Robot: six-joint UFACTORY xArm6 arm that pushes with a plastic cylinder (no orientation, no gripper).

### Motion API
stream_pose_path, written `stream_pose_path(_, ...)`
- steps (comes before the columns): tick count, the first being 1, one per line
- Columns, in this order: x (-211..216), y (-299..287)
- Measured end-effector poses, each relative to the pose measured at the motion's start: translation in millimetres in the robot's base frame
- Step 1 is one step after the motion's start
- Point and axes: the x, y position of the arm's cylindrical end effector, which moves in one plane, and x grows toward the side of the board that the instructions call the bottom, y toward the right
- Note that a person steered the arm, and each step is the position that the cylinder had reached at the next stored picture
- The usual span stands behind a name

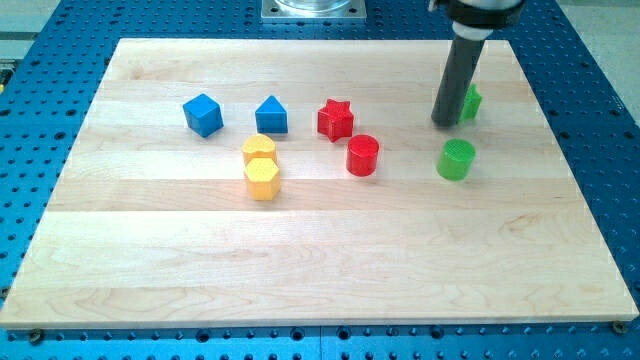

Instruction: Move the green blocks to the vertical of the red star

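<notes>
My tip [443, 122] down on board, far right, no jaws on this rig, bare rod only, holding nothing. Tip touching left side of green block [470, 102], mostly hidden behind rod, shape unclear. Green cylinder [456, 159] just nearer, apart from tip. Red star [336, 119] well left; red cylinder [362, 155] near it.

Judgement: tip on wrong side; go round to right, push left, slow, centred. Right edge of board [560, 150] near; open room on near half.
</notes>
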Motion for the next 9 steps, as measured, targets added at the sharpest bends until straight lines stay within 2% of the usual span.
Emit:
stream_pose_path(2,12,50)
stream_pose_path(3,4,77)
stream_pose_path(4,-30,74)
stream_pose_path(5,-42,21)
stream_pose_path(6,-40,-27)
stream_pose_path(7,-36,-51)
stream_pose_path(8,-35,-43)
stream_pose_path(9,-15,-5)
